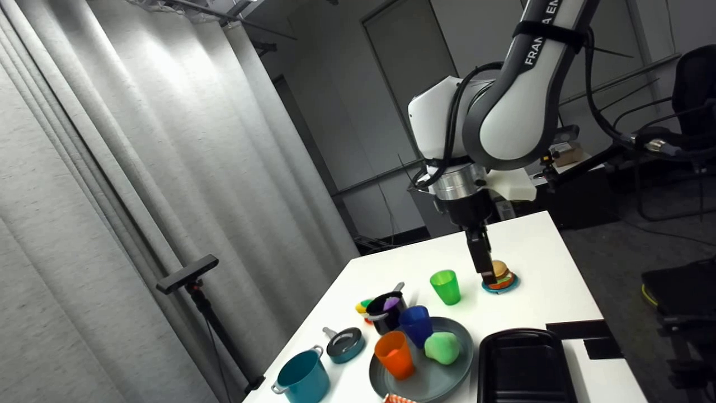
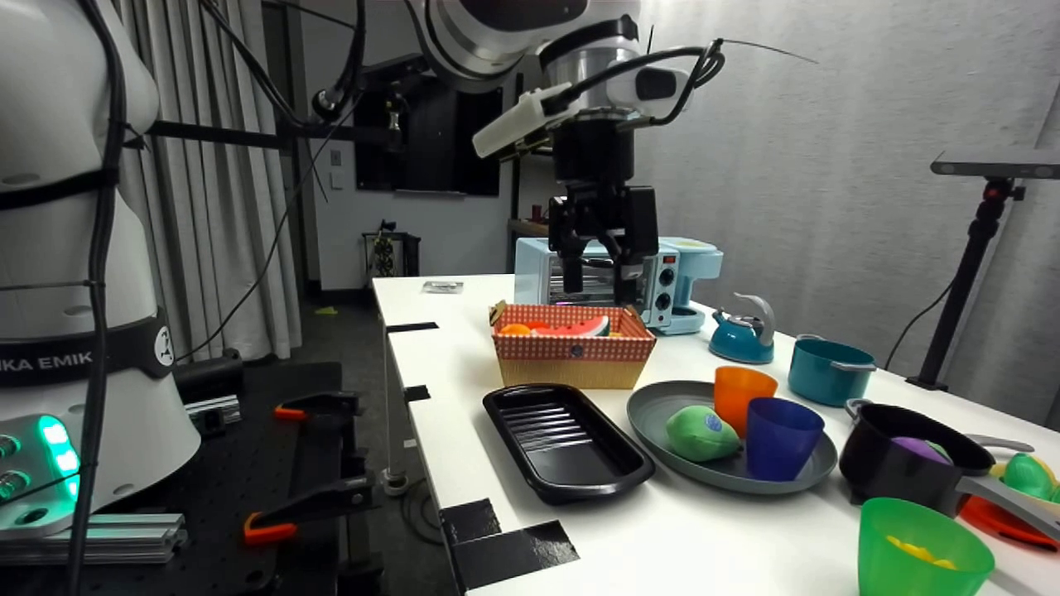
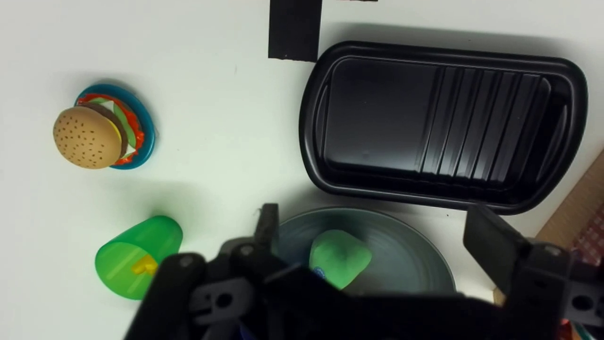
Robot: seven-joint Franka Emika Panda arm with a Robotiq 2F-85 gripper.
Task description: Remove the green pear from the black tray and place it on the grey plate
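The green pear lies on the grey plate and shows in both exterior views [image 1: 442, 348] [image 2: 702, 434] and in the wrist view [image 3: 339, 259]. The round grey plate [image 1: 429, 385] [image 2: 654, 418] [image 3: 406, 257] also holds an orange cup [image 1: 395, 356] [image 2: 743, 397] and a blue cup [image 1: 416, 326] [image 2: 781, 439]. The black tray [image 1: 523, 364] [image 2: 571, 455] [image 3: 377, 113] is empty beside the plate. My gripper [image 1: 485, 277] [image 2: 600, 291] [image 3: 370, 222] is open and empty, high above the table. In the wrist view the gripper body hides the plate's lower part.
A toy burger [image 1: 499, 275] [image 3: 94, 132] and a green cup [image 1: 446, 287] [image 2: 919, 546] [image 3: 137, 259] stand on the table. A basket of toy food [image 2: 575, 356] stands behind the tray, near a toaster oven [image 2: 609, 273]. A black pot [image 2: 903, 472] and a teal pot [image 2: 828, 371] stand past the plate.
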